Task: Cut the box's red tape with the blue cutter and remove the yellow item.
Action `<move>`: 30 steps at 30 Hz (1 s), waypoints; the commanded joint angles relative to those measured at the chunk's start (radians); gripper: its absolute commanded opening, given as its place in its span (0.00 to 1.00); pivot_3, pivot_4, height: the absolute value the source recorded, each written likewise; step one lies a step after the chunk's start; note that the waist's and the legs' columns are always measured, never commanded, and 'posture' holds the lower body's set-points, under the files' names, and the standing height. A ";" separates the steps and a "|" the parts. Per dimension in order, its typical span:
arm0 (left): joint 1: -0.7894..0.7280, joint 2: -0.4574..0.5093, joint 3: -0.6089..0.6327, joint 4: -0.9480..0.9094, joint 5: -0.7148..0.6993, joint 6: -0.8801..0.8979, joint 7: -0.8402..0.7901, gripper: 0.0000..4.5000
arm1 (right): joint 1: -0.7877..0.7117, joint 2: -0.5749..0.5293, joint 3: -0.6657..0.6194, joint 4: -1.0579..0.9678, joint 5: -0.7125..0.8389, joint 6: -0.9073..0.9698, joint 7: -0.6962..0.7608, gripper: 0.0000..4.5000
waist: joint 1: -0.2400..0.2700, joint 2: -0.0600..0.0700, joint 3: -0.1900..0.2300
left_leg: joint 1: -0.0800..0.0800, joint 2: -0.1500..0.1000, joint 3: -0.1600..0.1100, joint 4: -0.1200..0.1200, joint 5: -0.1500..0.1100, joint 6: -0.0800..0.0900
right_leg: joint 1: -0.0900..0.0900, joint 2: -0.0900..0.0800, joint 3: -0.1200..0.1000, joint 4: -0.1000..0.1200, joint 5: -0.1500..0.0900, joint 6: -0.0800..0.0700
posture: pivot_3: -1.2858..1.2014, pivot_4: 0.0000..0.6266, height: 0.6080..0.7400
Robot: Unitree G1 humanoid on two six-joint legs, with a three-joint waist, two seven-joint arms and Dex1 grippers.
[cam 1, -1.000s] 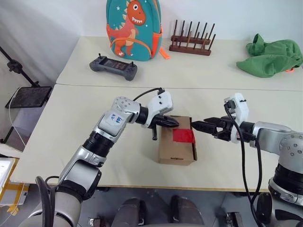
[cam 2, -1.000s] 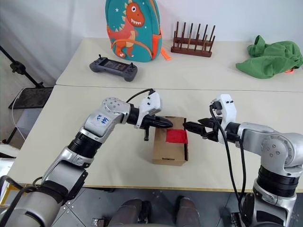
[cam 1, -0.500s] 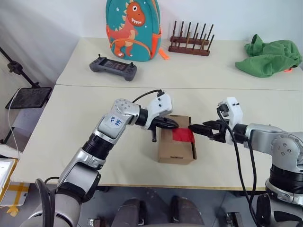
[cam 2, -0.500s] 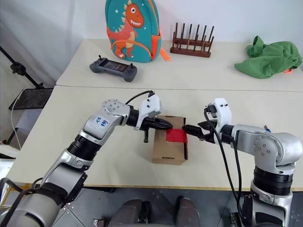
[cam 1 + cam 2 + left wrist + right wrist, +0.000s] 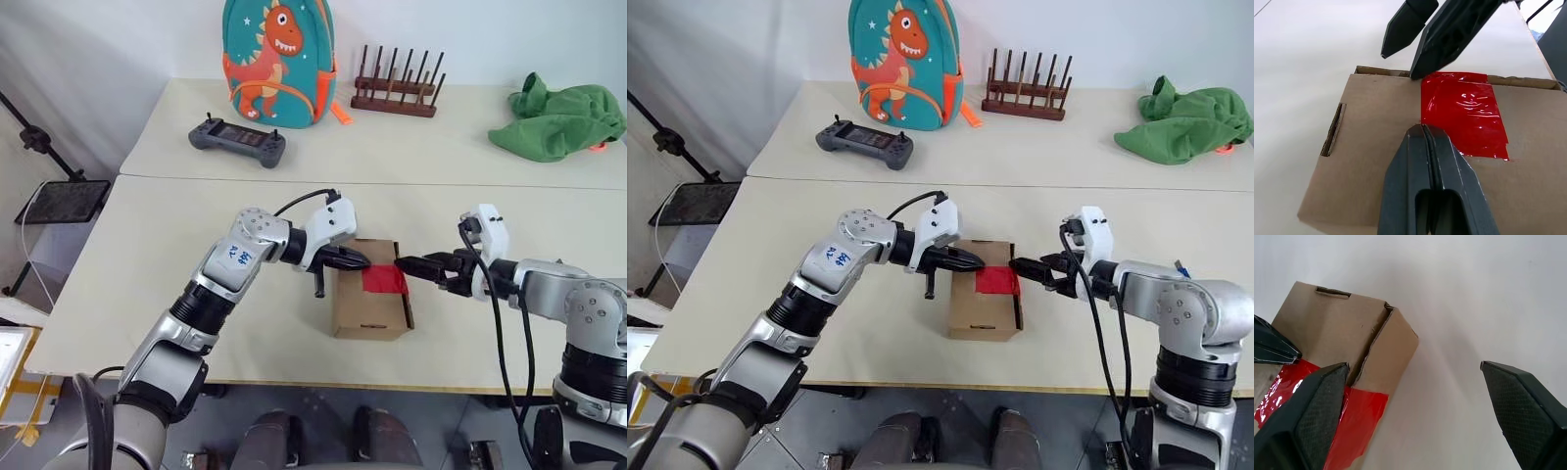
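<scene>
Resting on the near worktop (image 5: pixel 147 255) between my two arms, the box (image 5: pixel 369 305) lies closed, its red tape (image 5: pixel 384 281) running across the top and down the side facing my right arm. My left gripper (image 5: pixel 355 259) has its jaws pressed together, tips over the top of the box at the edge of the tape; a black piece hangs down from that hand beside the box. My right gripper (image 5: pixel 407 264) comes in from the other side with its jaws spread wide, holding nothing, one finger over the taped edge of the box and the other out over bare worktop.
</scene>
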 commanded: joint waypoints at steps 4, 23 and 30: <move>0.036 0.017 -0.029 -0.001 0.033 -0.007 0.002 0.00 | 0.030 0.008 -0.043 0.013 -0.003 -0.003 -0.023 0.99 | -0.003 0.000 0.000 | 0.000 0.000 0.000 0.000 0.000 0.000 | 0.000 0.000 0.000 0.000 0.000 0.000 | 0.52 0.24 1.00; 0.063 0.029 -0.014 -0.026 0.036 0.008 0.013 0.00 | 0.147 -0.386 0.456 -0.190 -0.256 -0.307 0.088 0.99 | -0.003 -0.001 -0.001 | 0.001 0.000 0.001 -0.001 0.000 0.000 | 0.000 0.000 0.000 -0.002 0.000 0.000 | 0.52 0.24 1.00; 0.082 0.043 0.003 -0.060 0.031 0.038 0.039 0.00 | 0.259 -0.321 0.426 -0.151 -0.288 -0.401 0.119 0.99 | -0.009 -0.011 -0.007 | 0.012 0.004 -0.001 -0.003 0.000 -0.003 | 0.013 0.002 -0.001 -0.006 0.000 0.000 | 0.52 0.24 1.00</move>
